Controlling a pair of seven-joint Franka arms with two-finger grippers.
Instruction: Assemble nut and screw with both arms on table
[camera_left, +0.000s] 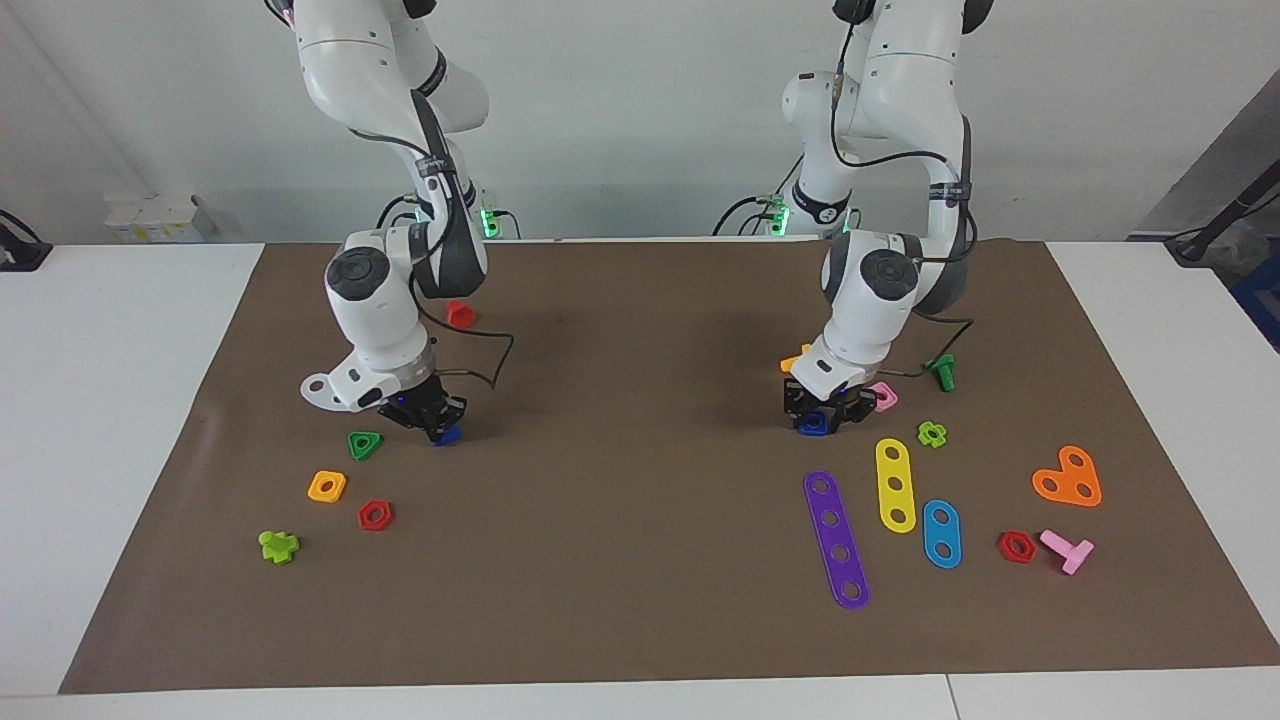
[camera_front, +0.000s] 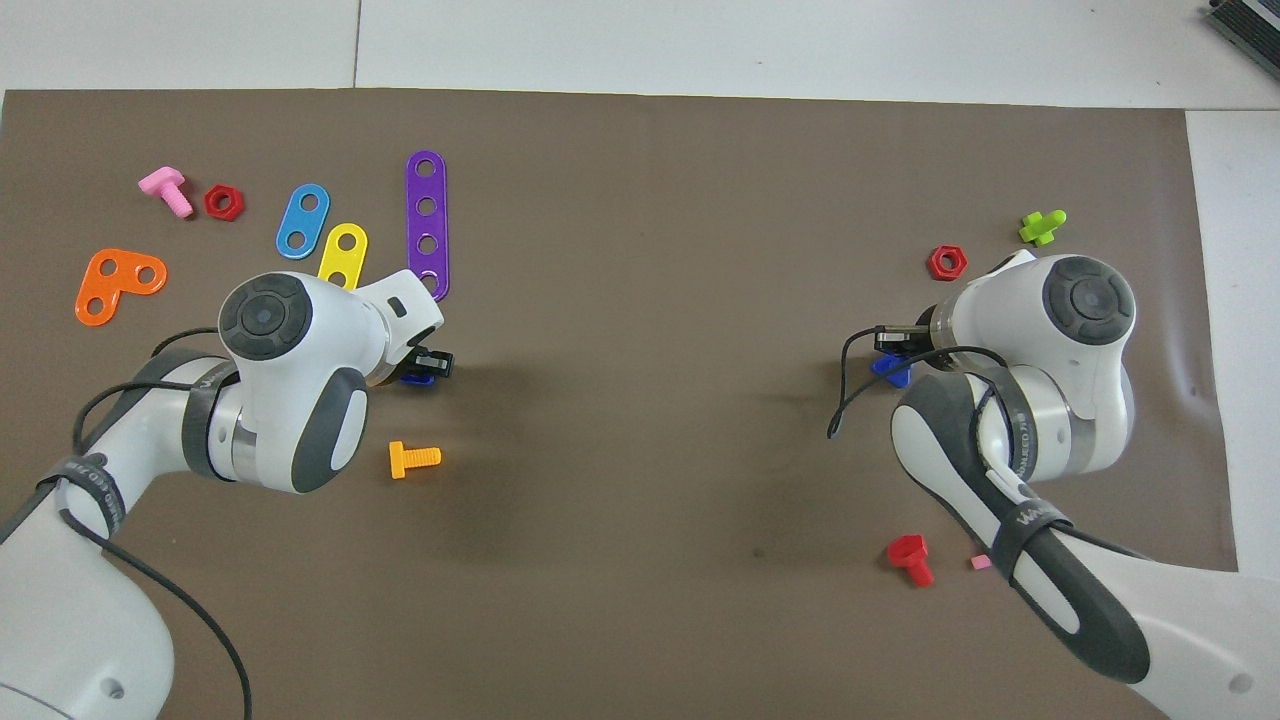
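Observation:
The dark blue square nut lies on the brown mat toward the left arm's end of the table. My left gripper is down at the mat right over it. The nut peeks out under it in the overhead view. The dark blue screw lies on the mat toward the right arm's end, with my right gripper low right at it. In the overhead view the screw shows just under my right gripper.
A pink square nut, an orange bolt and a green bolt lie close to the left gripper. Coloured strips lie farther out. A green triangular nut, an orange square nut and a red hex nut lie by the right gripper.

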